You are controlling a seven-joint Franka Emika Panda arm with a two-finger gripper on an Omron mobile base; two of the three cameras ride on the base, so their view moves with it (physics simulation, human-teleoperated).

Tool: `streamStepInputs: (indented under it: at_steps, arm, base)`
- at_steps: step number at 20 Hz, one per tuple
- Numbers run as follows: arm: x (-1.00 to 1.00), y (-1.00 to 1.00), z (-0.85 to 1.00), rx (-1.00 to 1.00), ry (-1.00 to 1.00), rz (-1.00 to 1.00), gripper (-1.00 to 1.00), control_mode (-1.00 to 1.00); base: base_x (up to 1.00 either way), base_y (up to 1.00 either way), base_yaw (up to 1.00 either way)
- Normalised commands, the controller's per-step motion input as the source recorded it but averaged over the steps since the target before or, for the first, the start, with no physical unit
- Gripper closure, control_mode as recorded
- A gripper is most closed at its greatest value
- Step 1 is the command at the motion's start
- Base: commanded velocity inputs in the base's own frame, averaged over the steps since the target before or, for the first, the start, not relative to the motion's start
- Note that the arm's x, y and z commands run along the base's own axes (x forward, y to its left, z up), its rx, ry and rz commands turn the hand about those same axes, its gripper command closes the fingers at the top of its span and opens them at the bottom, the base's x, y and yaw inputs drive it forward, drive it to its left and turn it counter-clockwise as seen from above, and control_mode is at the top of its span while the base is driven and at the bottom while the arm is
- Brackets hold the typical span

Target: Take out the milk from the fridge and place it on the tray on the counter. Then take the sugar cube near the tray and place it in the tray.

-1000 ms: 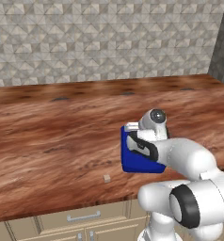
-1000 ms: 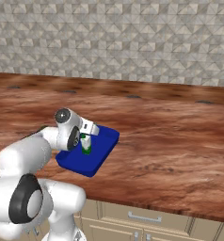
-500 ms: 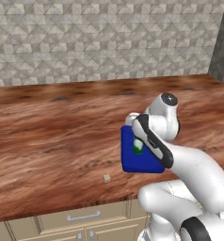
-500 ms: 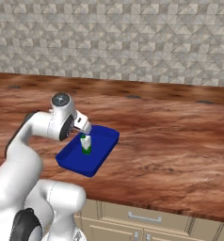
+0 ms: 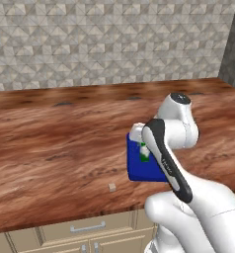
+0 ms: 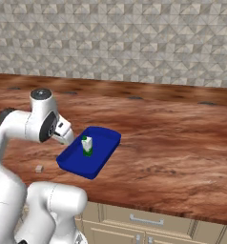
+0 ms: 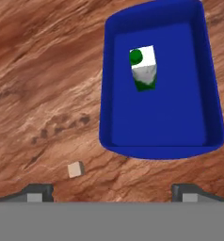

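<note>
Reddish-brown wood-grain counter (image 5: 55,143), left base view: blue tray (image 5: 139,165) lies near the front edge, its right part hidden behind the white arm. Milk carton (image 5: 144,152) stands in it, only partly visible beside the arm. Sugar cube (image 5: 112,187) rests on the bare wood just left of the tray, apart from it. Beige drawers with metal handles (image 5: 87,228) run below.

Right base view: tray (image 6: 104,136) seen whole, unobstructed; milk (image 6: 87,146) upright near its middle, green top up. Cube (image 6: 39,168) lies on the counter (image 6: 172,138) beyond the tray's left end, close to the arm.

Hand view: looking down, tray (image 7: 198,127) at upper right, milk (image 7: 143,68) inside it, green cap visible, no legible lettering. Cube (image 7: 76,170) on the counter (image 7: 43,80) beside the tray's near corner. Gripper (image 7: 112,192) tips stand wide apart at the bottom, holding nothing.
</note>
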Motion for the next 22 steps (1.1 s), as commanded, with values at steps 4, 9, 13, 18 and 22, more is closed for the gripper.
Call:
streamStepInputs:
  at_steps: [4,9,13,18,22]
  arm:
    - [-0.95,0.47,-0.2,0.02,0.02,0.0,-1.0,-1.0]
    - [-0.67,0.35,-0.04,0.01,0.01,-0.02,-1.0,-1.0]
    - [-0.04,0.42,0.0,-0.11,0.01,-0.32,-1.0,-1.0]
    - [0.0,0.31,0.0,-0.06,0.0,-0.34,-1.0,-1.0]
    - [0.0,0.18,-0.06,0.01,0.04,-0.26,-1.0,-1.0]
  base:
    - [0.0,0.0,0.0]
    - [0.0,0.0,0.0]
    - [0.0,0.0,0.0]
    - [0.0,0.0,0.0]
    - [0.0,0.0,0.0]
